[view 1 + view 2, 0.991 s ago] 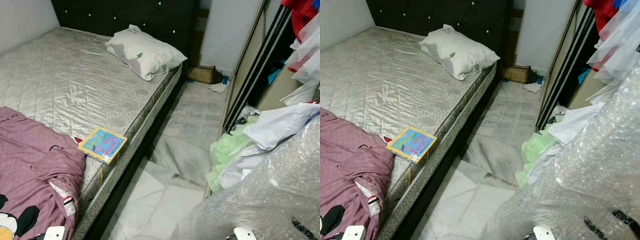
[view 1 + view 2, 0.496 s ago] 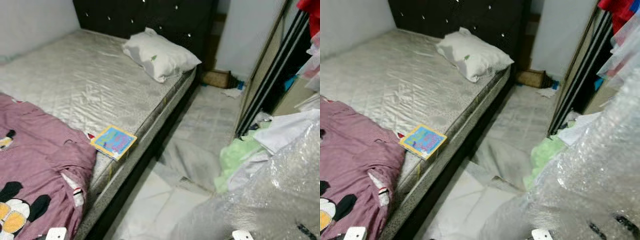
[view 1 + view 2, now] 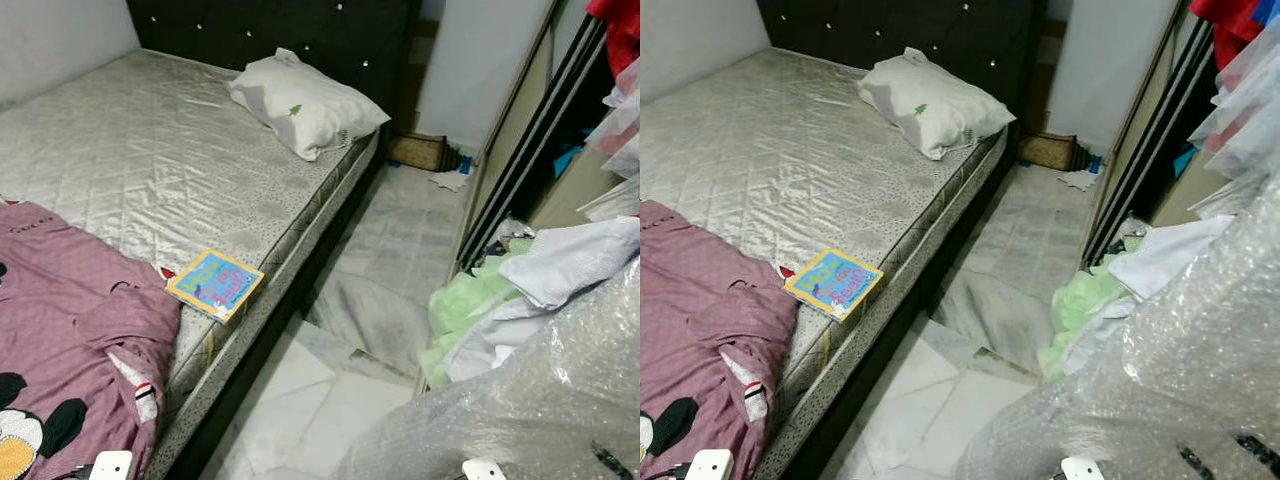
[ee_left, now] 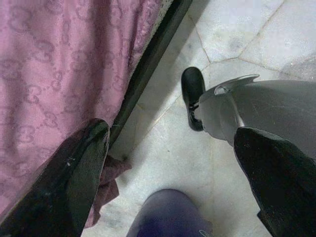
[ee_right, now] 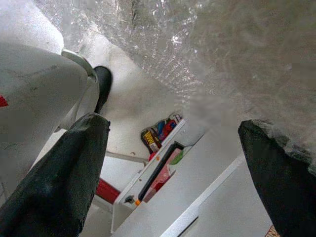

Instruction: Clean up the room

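Hanging low at either side of the robot, both grippers are idle and hold nothing. The left gripper [image 4: 168, 182] has its two black fingers [image 4: 79, 177] spread wide, pointing down at pale floor tiles [image 4: 237, 34] beside the bed's dark base, with purple cloth [image 4: 59, 74] draped over the edge at about 10 o'clock in that wrist view and the robot's own grey leg and black foot [image 4: 192, 94] below. The right gripper [image 5: 173, 173] is likewise fully parted, its fingers [image 5: 64, 182] framing bubble wrap [image 5: 222, 44] pressed close above.

From the head, the nearest things are the purple blanket [image 3: 70, 340], bunched on the mattress at 8 o'clock with a cartoon print at its lower edge, and a big mass of bubble wrap [image 3: 540, 400] at 4 o'clock. A colourful book [image 3: 215, 285] lies flat on the mattress [image 3: 150, 170] just beside the blanket, near the bed's edge, at about 9 o'clock. On the floor at 3 o'clock, a heap of green [image 3: 465, 305] and white clothes [image 3: 570, 260] spills from the open wardrobe [image 3: 530, 130], touching the bubble wrap. Marble floor [image 3: 390, 250] runs between bed and wardrobe toward 12 o'clock.

Farther off, a white pillow [image 3: 300, 100] rests tilted at the mattress's far corner, against the dark tufted headboard [image 3: 270, 30]. Beyond, at 1 o'clock, a small woven mat [image 3: 415, 150] and scraps of litter [image 3: 450, 178] lie by the wall.
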